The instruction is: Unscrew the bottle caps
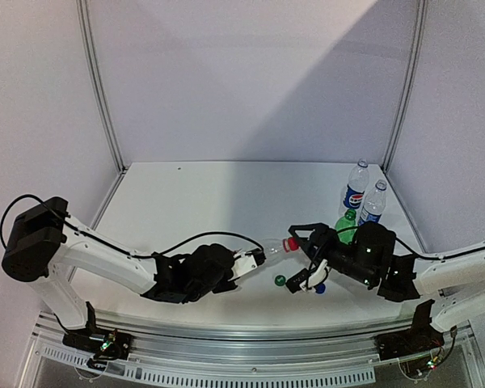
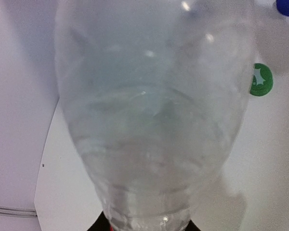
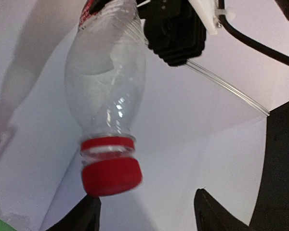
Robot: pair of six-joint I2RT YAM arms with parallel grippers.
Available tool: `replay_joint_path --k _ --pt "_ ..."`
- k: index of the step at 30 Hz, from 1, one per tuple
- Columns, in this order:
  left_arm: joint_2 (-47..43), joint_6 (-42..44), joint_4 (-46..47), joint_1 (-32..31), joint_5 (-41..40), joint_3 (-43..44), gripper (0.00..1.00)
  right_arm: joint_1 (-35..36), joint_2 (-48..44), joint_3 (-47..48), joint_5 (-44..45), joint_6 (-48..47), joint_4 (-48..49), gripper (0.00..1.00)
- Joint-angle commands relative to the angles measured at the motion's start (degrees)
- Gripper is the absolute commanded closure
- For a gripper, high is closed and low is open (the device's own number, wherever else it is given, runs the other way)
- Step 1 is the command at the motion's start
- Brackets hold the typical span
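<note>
Two claws: the left gripper [image 1: 249, 259] clamps the red-label bottle [image 3: 106, 72]; the right gripper [image 3: 144, 211] gapes wide near its red cap [image 3: 111, 175].

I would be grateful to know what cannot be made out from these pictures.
- Left wrist view: the clear bottle fills the frame, and only the fingertips of the left gripper show. Its red cap is out of view past the top edge.
- Right wrist view: the bottle's label is cut off by the top edge.
- Top view: the right arm covers the green bottle's base. The Pepsi bottle's top is too small to judge.
</note>
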Motion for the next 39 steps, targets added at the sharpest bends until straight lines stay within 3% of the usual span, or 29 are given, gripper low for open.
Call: replay_joint_path --k 1,6,11,17,26,33,39 --pt "-1.5 -0.4 1.9 -0.4 0.9 0.5 1.0 0.2 -6.0 1.1 4.0 1.3 -5.5 0.26" --pt "-2.4 -0.8 2.6 -0.3 0.8 0.0 1.0 0.0 -12.1 4.3 7.8 11.0 -22.1 0.14" --pt "-3.0 -1.2 2.9 0.2 0.9 -0.4 1.0 -1.3 -15.3 8.4 4.6 24.9 -36.9 0.13" --pt "-3.3 -1.8 3.3 0.7 0.9 -0.7 0.99 -4.5 -15.7 20.3 -6.4 45.1 -52.5 0.14" --pt "-3.7 -2.3 3.1 0.8 1.0 -0.7 0.99 -7.8 -16.7 26.6 -19.1 62.8 -58.8 0.14" --pt "-4.3 -2.6 3.0 0.8 0.9 -0.7 0.99 -11.0 -15.5 30.9 -25.2 76.4 -58.3 0.13" --pt "-4.9 -3.5 3.9 0.9 1.2 -1.1 0.96 -18.4 -11.8 34.4 -37.2 92.4 -56.0 0.09"
